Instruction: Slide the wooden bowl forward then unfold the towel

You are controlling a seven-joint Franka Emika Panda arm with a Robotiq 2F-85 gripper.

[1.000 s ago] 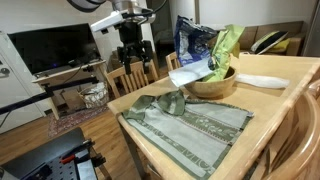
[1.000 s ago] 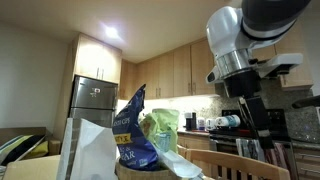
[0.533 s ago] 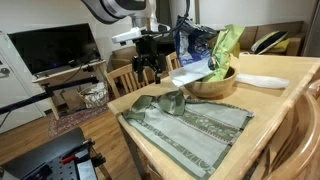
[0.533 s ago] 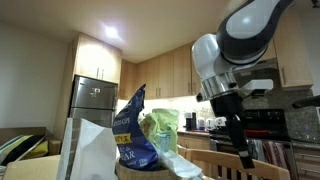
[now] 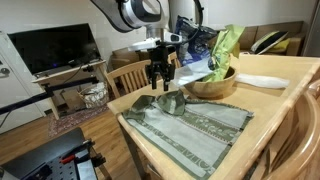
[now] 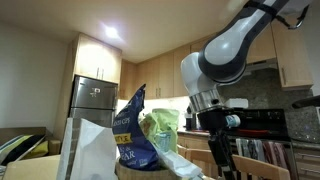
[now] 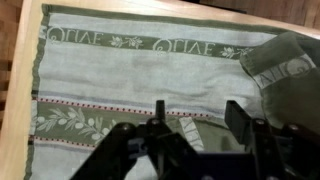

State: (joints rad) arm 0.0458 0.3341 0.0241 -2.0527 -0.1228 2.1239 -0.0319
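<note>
The jaws hang spread and empty over the bunched corner of the towel (image 5: 200, 125), near the wooden bowl (image 5: 213, 87).

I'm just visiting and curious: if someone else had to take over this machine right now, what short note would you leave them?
Tool: open, empty, hovering over the folded-over corner of the large grey-green striped towel.
Round light-brown wooden bowl: on the wooden table next to the towel, stuffed with snack bags.
Done: cannot tell whether the bowl has been slid.
Left: grip that corner and unfold the towel flat.
</note>
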